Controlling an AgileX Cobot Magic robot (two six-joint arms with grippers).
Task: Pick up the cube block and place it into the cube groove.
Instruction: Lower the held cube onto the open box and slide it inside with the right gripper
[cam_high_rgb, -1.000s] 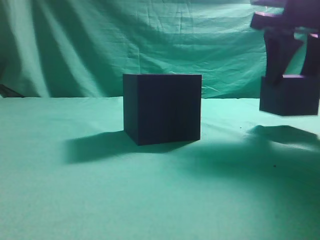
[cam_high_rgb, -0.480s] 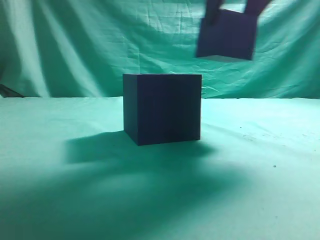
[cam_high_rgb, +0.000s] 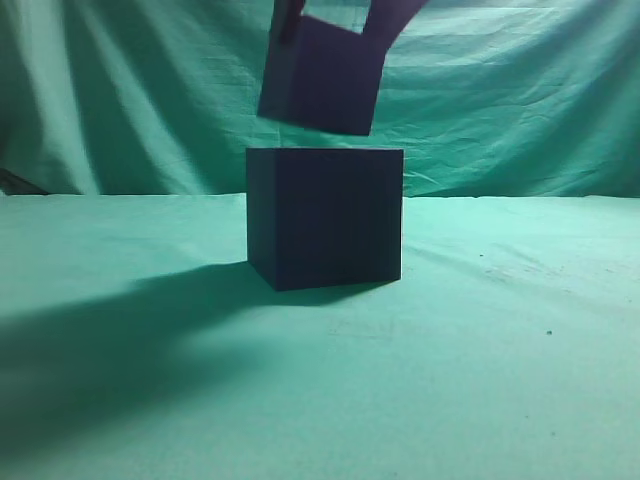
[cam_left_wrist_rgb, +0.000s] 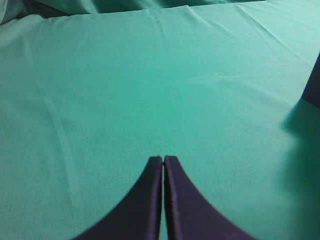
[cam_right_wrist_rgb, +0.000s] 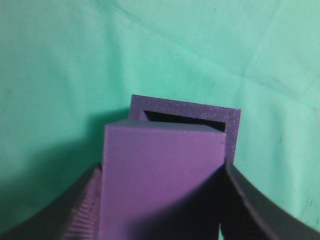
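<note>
Only one cube block (cam_high_rgb: 320, 82) and one cube groove (cam_high_rgb: 325, 217); right hand (cam_right_wrist_rgb: 162, 200) clamps the block above it, left hand (cam_left_wrist_rgb: 163, 161) closed, empty.

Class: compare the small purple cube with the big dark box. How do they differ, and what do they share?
The cube block is smaller; the cube groove is larger. The block hangs tilted in the right gripper; the groove stands square on the cloth. The block looks solid; the groove is open-topped. Both are dark cubes.

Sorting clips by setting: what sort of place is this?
Probably a staged robot test bench, not a home: green cloth covers the table and hangs as a backdrop, and only a dark box and a small block in a claw are present.
</note>
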